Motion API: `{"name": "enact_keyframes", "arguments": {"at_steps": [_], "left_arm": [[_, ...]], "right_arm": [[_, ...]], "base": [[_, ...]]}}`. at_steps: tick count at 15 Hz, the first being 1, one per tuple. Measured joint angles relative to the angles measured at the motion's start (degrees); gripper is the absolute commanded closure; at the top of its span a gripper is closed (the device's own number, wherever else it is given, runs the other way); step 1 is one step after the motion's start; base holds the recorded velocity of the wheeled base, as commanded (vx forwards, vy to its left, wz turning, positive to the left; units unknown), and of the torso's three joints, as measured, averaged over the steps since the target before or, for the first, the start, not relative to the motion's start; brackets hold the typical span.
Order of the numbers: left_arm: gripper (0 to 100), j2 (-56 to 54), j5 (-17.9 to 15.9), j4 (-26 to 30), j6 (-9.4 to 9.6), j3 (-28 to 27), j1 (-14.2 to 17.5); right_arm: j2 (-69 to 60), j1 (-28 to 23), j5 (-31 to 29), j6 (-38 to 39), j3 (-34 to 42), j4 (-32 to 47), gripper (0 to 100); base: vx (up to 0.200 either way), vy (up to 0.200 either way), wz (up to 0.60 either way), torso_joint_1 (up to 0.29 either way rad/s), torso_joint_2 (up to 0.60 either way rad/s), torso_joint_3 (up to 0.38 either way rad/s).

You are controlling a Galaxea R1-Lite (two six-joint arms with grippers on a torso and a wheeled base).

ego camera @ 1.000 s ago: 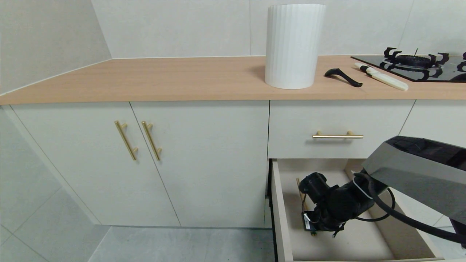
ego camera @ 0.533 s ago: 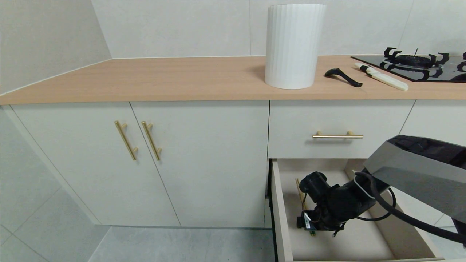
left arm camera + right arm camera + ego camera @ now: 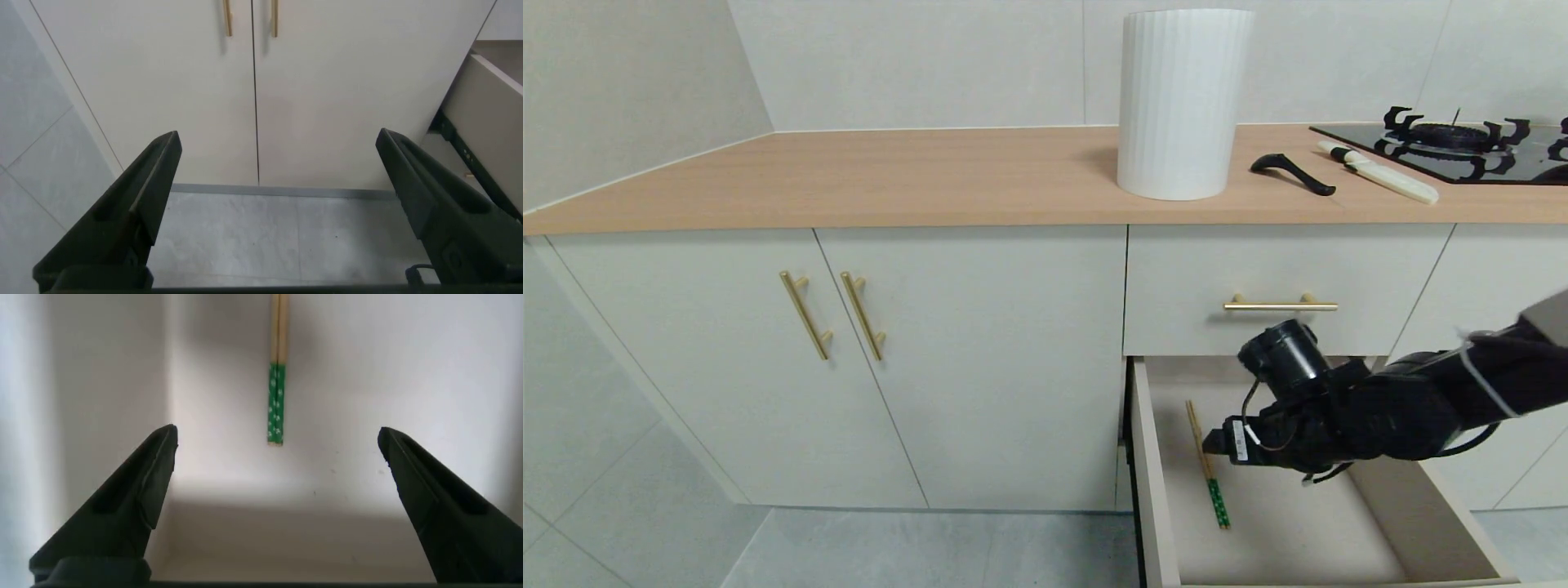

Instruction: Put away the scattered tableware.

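A pair of wooden chopsticks with green ends lies loose on the floor of the open lower drawer, near its left wall. My right gripper hovers just above and to the right of them, open and holding nothing. In the right wrist view the chopsticks lie beyond the open gripper. On the countertop a black spoon and a white knife lie beside the stove. My left gripper is open and empty, low in front of the cupboard doors.
A tall white ribbed container stands on the wooden countertop. A black gas stove is at the far right. The upper drawer with a gold handle is closed just above my right gripper. Grey tiled floor lies below.
My right gripper has risen, leaving the chopsticks lying on the drawer floor.
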Motion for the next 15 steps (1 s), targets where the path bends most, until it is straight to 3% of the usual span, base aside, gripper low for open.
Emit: {"name": "enact_keyframes", "arguments": {"at_steps": [7,13,15], "left_arm": [[0,0.0,0.0,0.0,0.0,0.0,0.0],[0,0.0,0.0,0.0,0.0,0.0,0.0],[0,0.0,0.0,0.0,0.0,0.0,0.0]], "right_arm": [[-16.8,-0.4,-5.1,-2.9,1.8,1.2,0],[-20.0,-1.5,-8.3,-4.7,1.9,0.9,0],[-20.3,-1.9,-8.6,-4.8,1.9,0.8,0]], "base": [[0.0,0.0,0.0,0.0,0.0,0.0],[0.0,0.0,0.0,0.004,-0.02,-0.009],[0.0,0.0,0.0,0.071,-0.3,-0.237]]}}
